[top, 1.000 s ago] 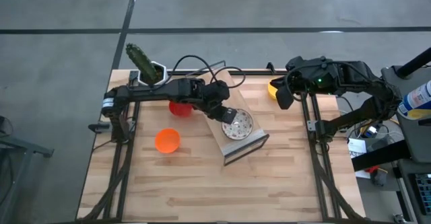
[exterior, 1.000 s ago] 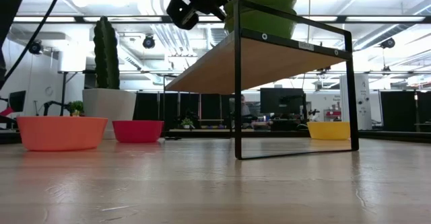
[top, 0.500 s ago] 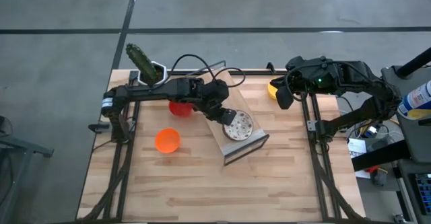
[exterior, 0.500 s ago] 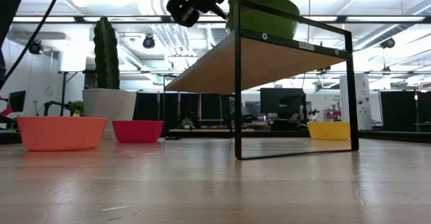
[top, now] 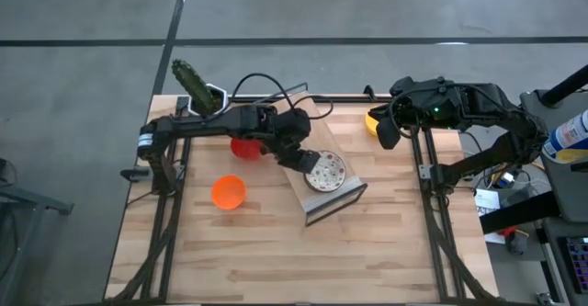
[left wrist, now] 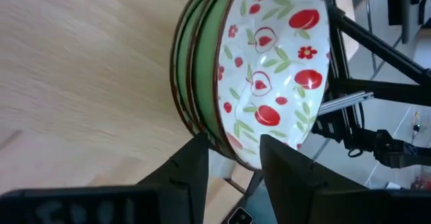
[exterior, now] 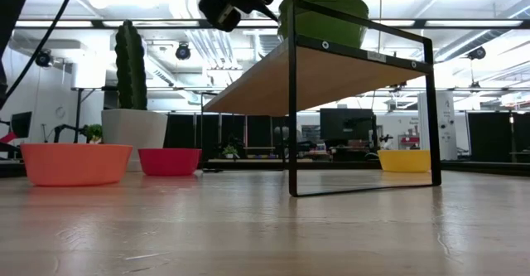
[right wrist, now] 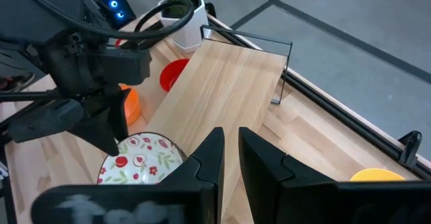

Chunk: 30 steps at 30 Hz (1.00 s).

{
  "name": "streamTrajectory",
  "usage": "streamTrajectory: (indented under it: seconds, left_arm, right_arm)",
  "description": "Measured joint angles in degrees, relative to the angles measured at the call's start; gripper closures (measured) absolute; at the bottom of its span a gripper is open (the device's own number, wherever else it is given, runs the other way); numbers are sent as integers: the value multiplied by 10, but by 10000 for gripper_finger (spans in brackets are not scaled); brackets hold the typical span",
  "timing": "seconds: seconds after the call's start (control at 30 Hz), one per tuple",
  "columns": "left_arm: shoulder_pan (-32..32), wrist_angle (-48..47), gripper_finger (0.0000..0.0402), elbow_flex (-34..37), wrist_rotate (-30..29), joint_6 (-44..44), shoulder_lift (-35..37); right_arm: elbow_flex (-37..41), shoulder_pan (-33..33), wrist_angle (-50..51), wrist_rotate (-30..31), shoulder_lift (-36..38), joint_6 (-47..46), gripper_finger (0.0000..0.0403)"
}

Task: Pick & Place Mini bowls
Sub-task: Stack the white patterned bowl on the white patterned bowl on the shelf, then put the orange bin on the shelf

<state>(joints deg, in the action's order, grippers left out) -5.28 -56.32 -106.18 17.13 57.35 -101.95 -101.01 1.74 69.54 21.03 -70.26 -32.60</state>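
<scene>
A stack of white mini bowls with red-speckled insides and green outsides (top: 325,171) stands on a raised wooden shelf with a black frame (top: 347,196); it also shows in the low view (exterior: 325,15) and the left wrist view (left wrist: 269,69). My left gripper (top: 306,160) is open at the stack's left side, its fingers (left wrist: 192,167) standing on either side of the near rim without touching. A red bowl (top: 243,147), an orange bowl (top: 228,192) and a yellow bowl (top: 374,120) rest on the table. My right gripper (top: 387,133) is shut and empty, above the yellow bowl.
A white pot with a cactus (top: 200,91) stands at the table's far left corner, behind the red bowl. The shelf sits slantwise mid-table. Bare wood lies along the near edge (top: 294,260) and to the right of the shelf.
My left gripper has opened wider at the bowl stack. The stack stays on the shelf.
</scene>
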Motion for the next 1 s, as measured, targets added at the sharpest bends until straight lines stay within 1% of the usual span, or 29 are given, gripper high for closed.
streamTrajectory:
  seconds: [0.2, 0.47, 0.57, 0.7, 0.8, 0.9, 1.0]
  left_arm:
    - [-3, -18, 276, -8, 0, -19, 12]
    - [-3, -32, 276, -5, -4, -68, 44]
    - [-2, -52, 276, -5, -5, -87, 54]
    - [3, -126, 276, -4, -3, -119, 65]
    - [13, -195, 276, -4, -15, -140, 79]
    - [30, -275, 276, -4, -57, -147, 96]
    - [50, -339, 276, -2, -124, -129, 107]
  right_arm:
    - [0, 0, 0, 0, 0, 0, 360]
    - [0, 0, 0, 0, 0, 2, 360]
    - [4, 0, 0, 0, -3, 2, 360]
    - [7, 0, 2, 0, -13, 2, 360]
    - [8, 0, 6, -1, -23, 2, 360]
    - [8, 0, 7, -1, -31, 6, 360]
    - [8, 0, 4, 0, -31, 13, 360]
